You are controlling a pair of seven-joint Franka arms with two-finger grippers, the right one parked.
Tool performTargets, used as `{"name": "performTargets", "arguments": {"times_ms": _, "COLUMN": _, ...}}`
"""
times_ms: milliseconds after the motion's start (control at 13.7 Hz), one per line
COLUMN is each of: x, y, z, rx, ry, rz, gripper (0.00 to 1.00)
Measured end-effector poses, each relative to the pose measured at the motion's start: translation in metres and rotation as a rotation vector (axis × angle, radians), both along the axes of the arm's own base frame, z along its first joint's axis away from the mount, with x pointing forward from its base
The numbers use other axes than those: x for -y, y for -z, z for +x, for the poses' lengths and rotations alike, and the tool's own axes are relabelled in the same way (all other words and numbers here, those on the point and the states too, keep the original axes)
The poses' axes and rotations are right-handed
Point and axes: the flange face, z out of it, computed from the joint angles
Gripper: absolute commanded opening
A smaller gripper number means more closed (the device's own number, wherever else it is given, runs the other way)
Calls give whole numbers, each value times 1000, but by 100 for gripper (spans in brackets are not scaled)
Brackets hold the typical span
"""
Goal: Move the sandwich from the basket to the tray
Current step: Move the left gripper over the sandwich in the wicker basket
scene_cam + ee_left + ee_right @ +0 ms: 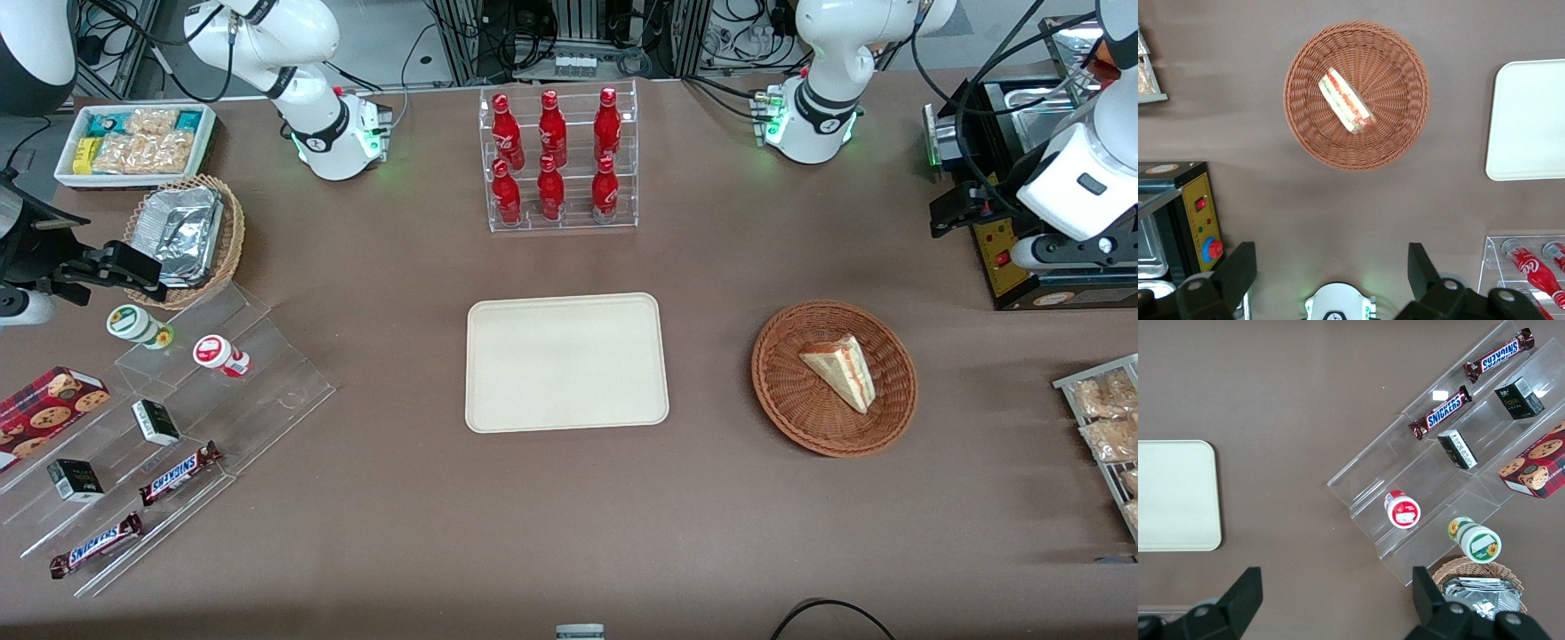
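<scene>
The sandwich lies in the reddish-brown wicker basket, a little off the basket's middle, resting on its edge with its striped cut face turned up. The basket sits toward the working arm's end of the table, well apart from the cream tray, which has nothing on it.

The gripper hangs high above the table, up near the working arm's base and short of the basket. Its two fingers are spread wide with nothing between them.

The wedge looks light and soft: pale bread that will dent under pressure, with loose layers of red, orange and green filling that could slide out if squeezed hard or tipped. I would guess the safest hold is across the two bread faces near the thick middle of the wedge, closing gently, rather than on the thin tip. With the wedge standing on edge, the fingers may be able to close on its two bread faces from above. How stiff it really is, I cannot judge from here.

Its long axis runs on a diagonal across the basket. In the front view the narrow point aims toward the camera and the table's working-arm end, while the broad end faces the tray.
</scene>
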Motion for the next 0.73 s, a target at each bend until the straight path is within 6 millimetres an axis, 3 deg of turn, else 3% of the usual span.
{"name": "performTargets", "arguments": {"times_ms": 219, "x": 0, "y": 2, "z": 5, "rx": 26, "ry": 2, "rz": -5, "gripper": 100}}
{"name": "performTargets", "arguments": {"times_ms": 365, "x": 0, "y": 14, "z": 9, "rx": 37, "ry": 6, "rz": -7, "gripper": 100}}
{"name": "performTargets", "arguments": {"times_ms": 730, "x": 1, "y": 81, "z": 22, "rx": 62, "ry": 11, "rz": -11, "gripper": 100}}
